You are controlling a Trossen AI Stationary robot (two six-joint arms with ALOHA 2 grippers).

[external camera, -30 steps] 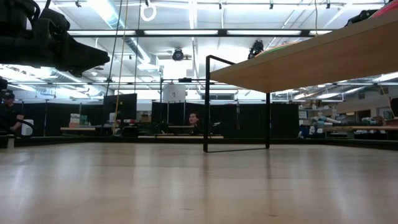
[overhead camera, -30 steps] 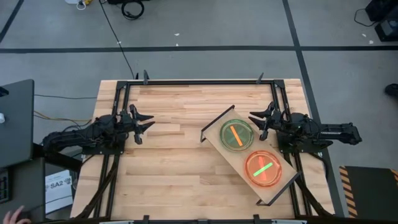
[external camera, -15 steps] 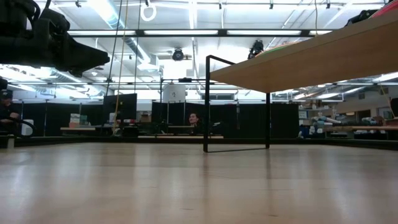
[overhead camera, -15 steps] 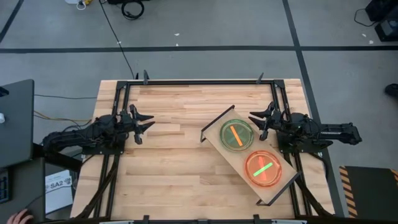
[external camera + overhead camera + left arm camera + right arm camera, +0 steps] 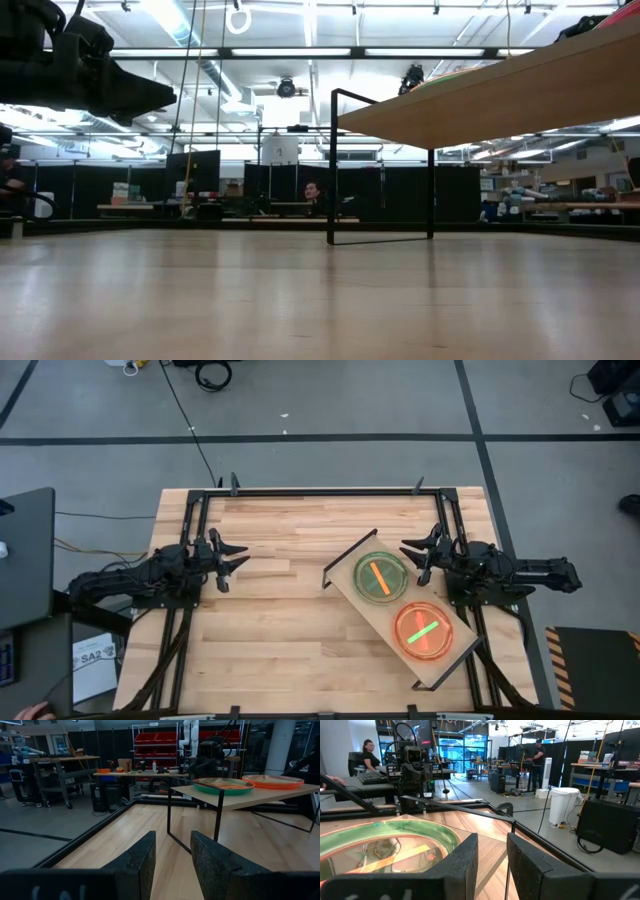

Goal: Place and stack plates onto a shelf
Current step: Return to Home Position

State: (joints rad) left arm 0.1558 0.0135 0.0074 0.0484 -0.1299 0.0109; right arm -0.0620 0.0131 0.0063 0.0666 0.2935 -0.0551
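- The plates sat on the shelf [image 5: 440,660] in two piles, and the shelf stood slantwise on the right half of the desk [image 5: 290,630].
- The left pile [image 5: 381,577] looked greenish from above, with an orange centre bar showing through the see-through plastic.
- The right pile [image 5: 422,630] looked orange-red with a bright green bar. It lay near the first pile on the plank without touching it.
- How many plates each pile held could not be told from above.
- The left wrist view showed both piles as shallow discs on the plank, green [image 5: 223,785] beside orange [image 5: 273,781].
- The shelf was a pale wood plank raised on a thin black wire frame [image 5: 335,170].
- The left tool [image 5: 236,563] hung over the left side of the desk, well apart from the shelf. Its fingers [image 5: 137,865] were parted and held nothing.
- The right tool [image 5: 412,560] was just beside the greenish pile at the far edge of the shelf. Its fingers [image 5: 460,865] were likewise parted and empty.
- The desk was light, slatted wood inside a black metal frame.
- Grey floor with dark tape lines surrounded the desk, and a black cable [image 5: 185,415] trailed in from the far side.
- Beyond the desk the room held workbenches, red storage racks [image 5: 165,742], a white bin [image 5: 563,805], a seated person [image 5: 370,752] and a standing person [image 5: 538,750].
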